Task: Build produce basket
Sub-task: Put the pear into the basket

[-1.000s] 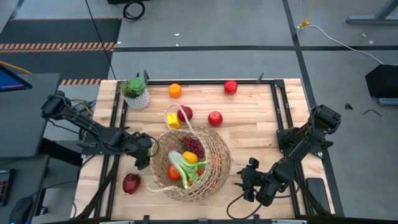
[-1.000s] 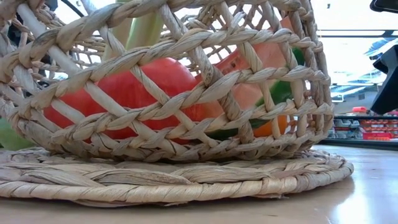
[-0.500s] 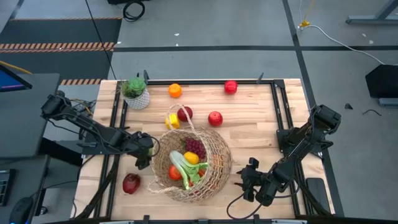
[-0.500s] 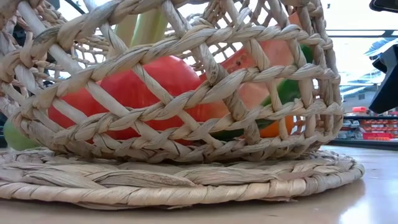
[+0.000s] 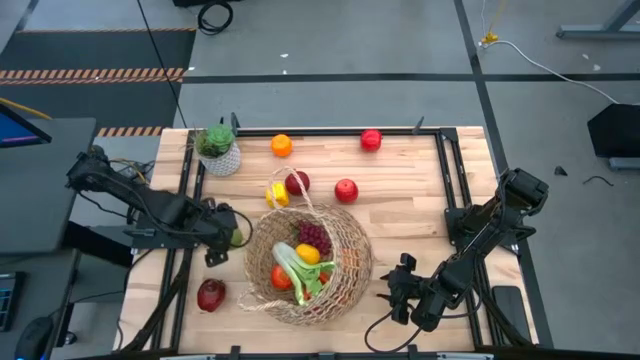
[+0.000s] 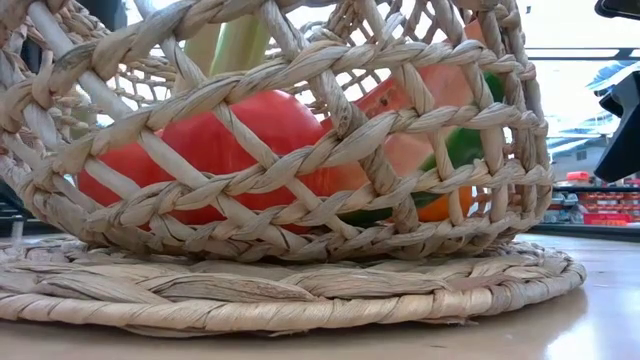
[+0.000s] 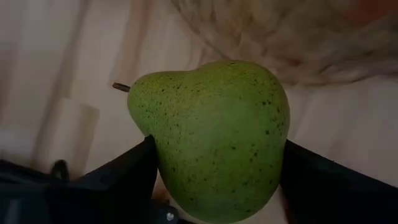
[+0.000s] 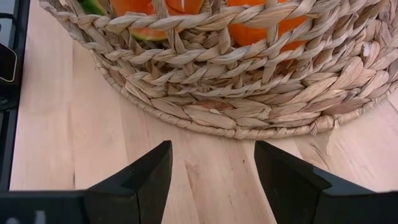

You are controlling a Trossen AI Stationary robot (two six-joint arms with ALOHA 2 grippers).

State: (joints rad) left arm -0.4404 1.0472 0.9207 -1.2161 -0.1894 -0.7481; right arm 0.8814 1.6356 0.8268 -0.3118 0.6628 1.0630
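The left gripper is clamped on a green pear, just off the left side of the basket. In the left wrist view the pear fills most of the picture, speckled skin, short stem sticking out, and both dark fingers press against its sides. Some blurry wicker shows behind it, so it's close to the basket but outside it.

The basket sits near the front middle of the wooden table, with its thin loop handle pointing toward the back. Inside it from above: purple grapes, a lemon, a long green-white leek and something red tucked under the leek. From table height the basket weave fills most of the view, with red and orange fruit showing through the gaps.

Loose produce on the table: a dark red apple front-left of the basket, a yellow bell pepper touching another dark apple right by the handle, a red apple a bit to the right, plus an orange and 1 more red apple along the back edge. A potted plant stands at the back-left corner.

The right gripper waits low on the basket's right side, fingers spread apart and holding nothing, with the basket base just ahead of them.
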